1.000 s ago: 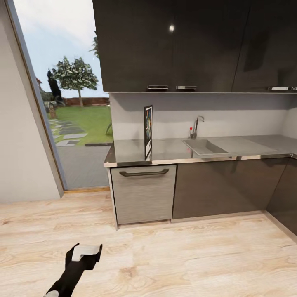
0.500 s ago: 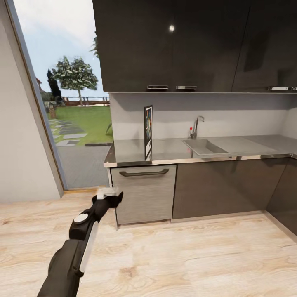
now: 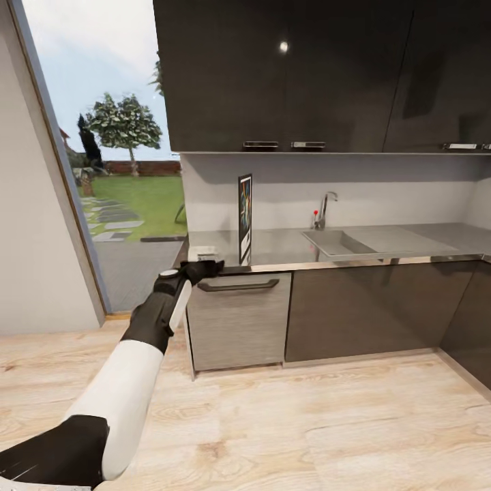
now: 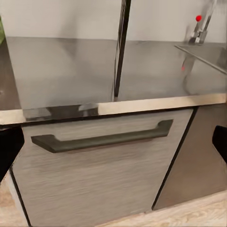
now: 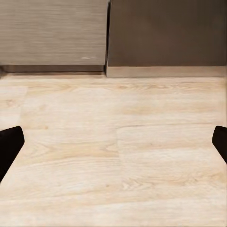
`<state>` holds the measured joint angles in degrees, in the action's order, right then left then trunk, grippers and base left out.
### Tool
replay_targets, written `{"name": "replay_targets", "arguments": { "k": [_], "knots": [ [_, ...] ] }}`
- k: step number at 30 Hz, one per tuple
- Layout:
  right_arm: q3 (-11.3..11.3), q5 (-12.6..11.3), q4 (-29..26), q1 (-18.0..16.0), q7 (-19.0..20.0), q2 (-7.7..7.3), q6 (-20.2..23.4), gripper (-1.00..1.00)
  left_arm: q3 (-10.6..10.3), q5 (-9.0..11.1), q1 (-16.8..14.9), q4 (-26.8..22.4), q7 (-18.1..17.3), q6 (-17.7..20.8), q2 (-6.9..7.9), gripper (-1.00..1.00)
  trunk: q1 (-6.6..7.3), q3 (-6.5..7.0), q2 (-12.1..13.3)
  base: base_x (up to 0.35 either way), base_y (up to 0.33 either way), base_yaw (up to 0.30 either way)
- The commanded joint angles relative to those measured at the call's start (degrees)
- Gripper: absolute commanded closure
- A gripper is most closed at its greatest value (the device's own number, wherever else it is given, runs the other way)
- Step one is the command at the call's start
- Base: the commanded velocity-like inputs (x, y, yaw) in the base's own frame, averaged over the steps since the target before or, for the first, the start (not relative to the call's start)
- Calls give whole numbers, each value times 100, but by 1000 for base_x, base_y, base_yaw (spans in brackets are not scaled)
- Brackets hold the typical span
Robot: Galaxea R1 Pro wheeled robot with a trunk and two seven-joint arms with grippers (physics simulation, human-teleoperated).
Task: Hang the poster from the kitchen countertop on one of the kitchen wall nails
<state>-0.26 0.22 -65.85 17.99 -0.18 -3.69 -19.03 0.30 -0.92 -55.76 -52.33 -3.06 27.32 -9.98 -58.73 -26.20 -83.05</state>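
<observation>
Left claw (image 3: 204, 258) raised at counter edge, fingers spread wide apart, nothing between. Right claw (image 5: 113, 137) likewise spread, over wooden floor (image 5: 118, 156). Poster (image 3: 245, 218) upright on countertop (image 3: 286, 249), edge-on; artwork blurred, lettering unreadable.

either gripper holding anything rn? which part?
Nothing held. Left gripper is open at the grey metal countertop edge, short of the black-framed poster. Right gripper is open over wood floor.

A home kitchen is shown: dark glossy cabinets (image 3: 286, 75) are hung above a grey metal countertop (image 3: 409, 242) with an inset sink (image 3: 335, 242) and tap (image 3: 326, 206); beside the countertop, a garden is seen through glazing.
</observation>
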Motion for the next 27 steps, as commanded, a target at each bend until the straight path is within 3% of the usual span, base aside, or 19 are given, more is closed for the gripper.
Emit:
{"name": "replay_targets", "arguments": {
  "k": [1, 11, 27],
  "knots": [
    [0, 3, -17, 19, -3, -1, -39, -100, 10, -10, -16, 13, -20, -46, -2, -100, 0, -5, -3, 0, 0, 0],
    [-1, 19, -64, 94, -15, -1, -145, -100, 61, -7, -65, 622, -23, -1203, -2, -100, 0, -5, -3, 20, 0, 0],
    [-1, 30, -51, 97, -22, -1, -145, -100, 67, -5, -67, 878, -28, -1504, -2, -100, 0, -5, -3, 297, 0, 0]
  ]
}}
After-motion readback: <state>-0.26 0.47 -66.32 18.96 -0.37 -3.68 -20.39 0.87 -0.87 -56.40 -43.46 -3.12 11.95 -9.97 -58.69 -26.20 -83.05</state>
